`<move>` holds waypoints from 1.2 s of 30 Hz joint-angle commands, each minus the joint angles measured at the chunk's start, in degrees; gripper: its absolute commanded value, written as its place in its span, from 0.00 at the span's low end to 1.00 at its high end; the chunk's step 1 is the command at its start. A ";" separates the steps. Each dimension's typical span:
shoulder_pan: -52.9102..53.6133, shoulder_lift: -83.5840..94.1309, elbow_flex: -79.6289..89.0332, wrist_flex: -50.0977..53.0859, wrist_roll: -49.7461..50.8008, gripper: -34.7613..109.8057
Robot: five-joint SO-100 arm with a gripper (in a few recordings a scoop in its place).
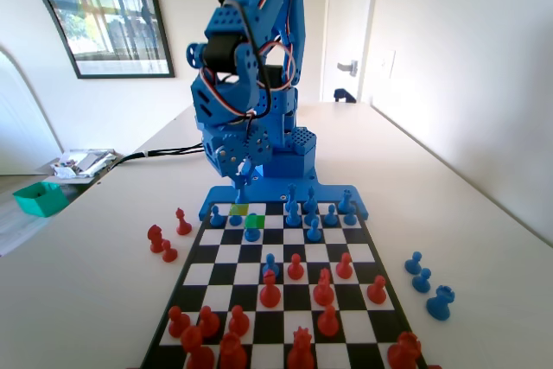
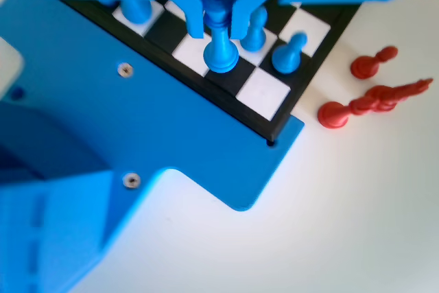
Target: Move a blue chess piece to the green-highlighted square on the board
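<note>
The tall blue chess piece [image 2: 221,51] stands between the two jaws of my gripper [image 2: 218,31] in the wrist view, its round base low over the board [image 2: 264,94] near the corner. The jaws press on its slender stem from both sides. Whether the base touches the board I cannot tell. In the fixed view my gripper [image 1: 240,186] hangs low over the far row of the board [image 1: 285,252], left of centre. The green-highlighted square [image 1: 251,220] lies just in front of it, with a short blue pawn [image 1: 251,232] at its near side and a yellowish square [image 1: 239,210] beside it.
Two blue pawns [image 2: 291,53] stand close to the right of the held piece in the wrist view. Red pieces [image 2: 370,97] lie off the board on the table; in the fixed view the red pieces [image 1: 164,239] are left of the board, and blue pieces [image 1: 423,283] right of it. A green tub [image 1: 39,198] sits far left.
</note>
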 commanded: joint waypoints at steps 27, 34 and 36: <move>-8.70 -5.80 -9.05 -0.44 16.96 0.25; -8.26 -7.82 -9.23 -2.64 16.88 0.25; -8.26 -7.91 -8.88 -3.16 16.88 0.25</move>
